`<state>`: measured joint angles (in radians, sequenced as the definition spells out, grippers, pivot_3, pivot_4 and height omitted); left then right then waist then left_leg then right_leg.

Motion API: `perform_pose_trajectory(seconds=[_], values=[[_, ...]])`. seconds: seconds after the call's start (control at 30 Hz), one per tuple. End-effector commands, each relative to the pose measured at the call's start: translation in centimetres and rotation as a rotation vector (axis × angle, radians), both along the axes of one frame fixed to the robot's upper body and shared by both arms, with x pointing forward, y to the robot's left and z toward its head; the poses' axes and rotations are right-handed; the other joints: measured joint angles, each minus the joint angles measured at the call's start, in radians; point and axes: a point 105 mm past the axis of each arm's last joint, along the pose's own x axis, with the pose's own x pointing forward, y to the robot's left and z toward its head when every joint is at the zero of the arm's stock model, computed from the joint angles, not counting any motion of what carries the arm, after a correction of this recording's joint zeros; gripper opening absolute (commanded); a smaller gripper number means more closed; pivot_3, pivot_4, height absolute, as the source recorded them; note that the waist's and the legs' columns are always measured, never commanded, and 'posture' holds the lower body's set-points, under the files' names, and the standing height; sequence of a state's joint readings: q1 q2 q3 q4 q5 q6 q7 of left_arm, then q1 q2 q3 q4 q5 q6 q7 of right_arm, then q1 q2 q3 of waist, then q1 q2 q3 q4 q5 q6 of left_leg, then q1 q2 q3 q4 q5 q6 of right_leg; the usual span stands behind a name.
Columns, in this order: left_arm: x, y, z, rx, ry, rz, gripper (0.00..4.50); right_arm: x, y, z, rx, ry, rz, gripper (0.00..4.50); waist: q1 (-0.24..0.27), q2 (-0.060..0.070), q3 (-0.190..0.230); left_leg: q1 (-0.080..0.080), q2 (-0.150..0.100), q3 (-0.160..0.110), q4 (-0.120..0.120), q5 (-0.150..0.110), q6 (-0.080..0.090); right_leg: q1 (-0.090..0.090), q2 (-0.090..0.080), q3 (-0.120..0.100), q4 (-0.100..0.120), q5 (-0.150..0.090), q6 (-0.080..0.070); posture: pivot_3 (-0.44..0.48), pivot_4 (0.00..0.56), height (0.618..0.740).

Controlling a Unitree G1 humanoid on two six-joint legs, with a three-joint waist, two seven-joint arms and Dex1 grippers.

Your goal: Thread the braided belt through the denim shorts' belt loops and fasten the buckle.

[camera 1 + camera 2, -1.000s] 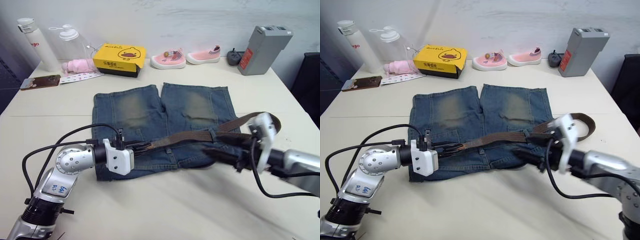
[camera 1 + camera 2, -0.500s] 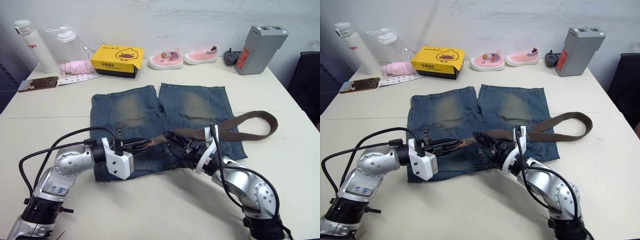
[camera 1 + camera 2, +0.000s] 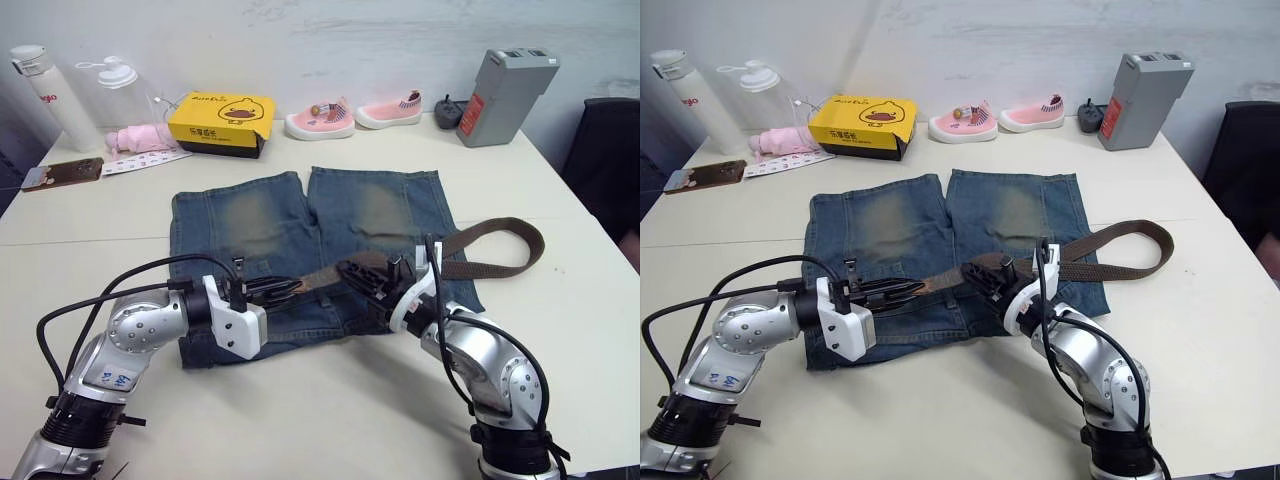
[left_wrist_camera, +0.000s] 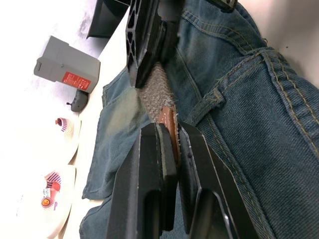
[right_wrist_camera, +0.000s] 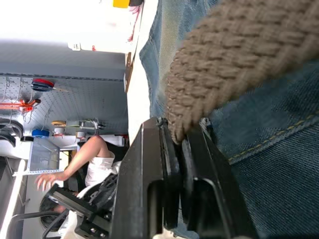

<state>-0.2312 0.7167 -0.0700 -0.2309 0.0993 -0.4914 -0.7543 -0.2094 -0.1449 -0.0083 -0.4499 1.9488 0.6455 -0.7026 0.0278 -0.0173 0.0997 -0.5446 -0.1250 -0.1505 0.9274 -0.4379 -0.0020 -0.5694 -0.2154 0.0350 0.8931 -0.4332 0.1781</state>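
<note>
Left jaws (image 3: 288, 289) clamped on belt (image 3: 500, 233) tip, right jaws (image 3: 358, 272) pinching belt mid-strap, over shorts (image 3: 250, 220) waistband, on worktop (image 3: 300, 400).

**A robot test room, half workshop**

A pale table (image 3: 120, 210) stands against a plain white wall, strewn with odd props: tiny pink shoes (image 3: 352, 115), a yellow duck box (image 3: 220, 120), bottles (image 3: 45, 95), a grey battery pack (image 3: 505, 82). Behind, the right wrist view catches a pegboard (image 5: 55, 102) hung with tools and a seated person (image 5: 92, 162).
</note>
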Motion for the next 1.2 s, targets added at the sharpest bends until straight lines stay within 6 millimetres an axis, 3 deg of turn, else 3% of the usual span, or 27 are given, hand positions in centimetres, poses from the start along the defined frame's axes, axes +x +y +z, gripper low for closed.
perform_pose_trajectory(seconds=[0.03, 0.2, 0.23, 0.27, 0.33, 0.47, 0.7, 1.2], values=[[-1.0, -0.6, 1.1, -0.031, -0.020, -0.050, 0.91, 0.1, -0.3, 1.3, 0.050, -0.030, -0.016, 0.00, -0.004, 0.000, 0.000, 0.000, 0.000, 0.000, 0.000, 0.000, 0.000, 0.000, 0.000, 0.000, 0.001, 0.000, 0.000, 0.000, 0.150, 0.624], [-0.9, 0.0, 0.6, -0.129, 0.190, 0.016, 2.94, 0.4, -1.3, 1.7, -0.006, -0.111, -0.034, 0.00, -0.005, 0.002, 0.000, 0.000, -0.001, -0.002, 0.000, 0.000, 0.000, 0.000, 0.000, 0.000, 0.003, 0.000, 0.000, 0.000, 0.150, 0.624], [-1.0, 0.2, 0.8, -0.189, 0.264, 0.038, 3.49, 0.5, -1.7, 1.6, -0.026, -0.124, -0.046, 0.00, -0.005, 0.002, 0.000, 0.000, -0.001, -0.002, 0.000, 0.000, 0.000, 0.000, 0.000, 0.000, 0.003, 0.000, 0.000, 0.000, 0.150, 0.624], [-0.9, 0.9, 1.3, -0.304, 0.372, 0.076, 3.74, 0.6, -2.5, 1.3, -0.042, -0.140, -0.066, 0.00, -0.005, 0.002, 0.000, 0.001, -0.001, -0.002, 0.000, 0.000, 0.000, 0.000, 0.000, 0.000, 0.003, 0.000, 0.000, 0.000, 0.150, 0.624], [-1.1, 1.9, 1.2, -0.402, 0.536, 0.124, 3.74, 0.7, -3.5, 0.9, -0.061, -0.156, -0.097, 0.00, -0.006, 0.002, 0.000, 0.001, -0.001, -0.003, 0.000, 0.000, 0.000, 0.000, 0.000, 0.000, 0.003, 0.000, 0.000, 0.000, 0.150, 0.624], [-2.5, 4.0, -0.5, -0.433, 0.729, 0.197, 3.74, 1.3, -5.8, -0.2, -0.118, -0.174, -0.162, 0.00, -0.006, 0.004, -0.001, 0.002, -0.001, -0.005, -0.001, 0.000, 0.000, 0.001, 0.001, 0.000, -0.001, 0.000, 0.000, 0.000, 0.150, 0.624], [-3.3, 4.4, -0.8, -0.470, 0.822, 0.216, 3.74, 1.4, -6.8, -1.2, -0.177, -0.217, -0.169, 0.00, -0.001, 0.004, -0.002, 0.000, 0.000, -0.003, -0.001, 0.000, 0.000, 0.002, 0.000, 0.000, -0.004, -0.002, -0.004, 0.000, 0.150, 0.624], [-2.8, 3.8, -0.4, -0.488, 0.809, 0.221, 3.74, 0.4, -3.3, -0.9, -0.387, -0.397, -0.053, 0.00, -0.001, 0.004, -0.004, 0.000, 0.000, -0.002, -0.001, 0.000, 0.000, 0.002, -0.002, 0.001, -0.005, -0.005, -0.009, 0.000, 0.150, 0.624]])
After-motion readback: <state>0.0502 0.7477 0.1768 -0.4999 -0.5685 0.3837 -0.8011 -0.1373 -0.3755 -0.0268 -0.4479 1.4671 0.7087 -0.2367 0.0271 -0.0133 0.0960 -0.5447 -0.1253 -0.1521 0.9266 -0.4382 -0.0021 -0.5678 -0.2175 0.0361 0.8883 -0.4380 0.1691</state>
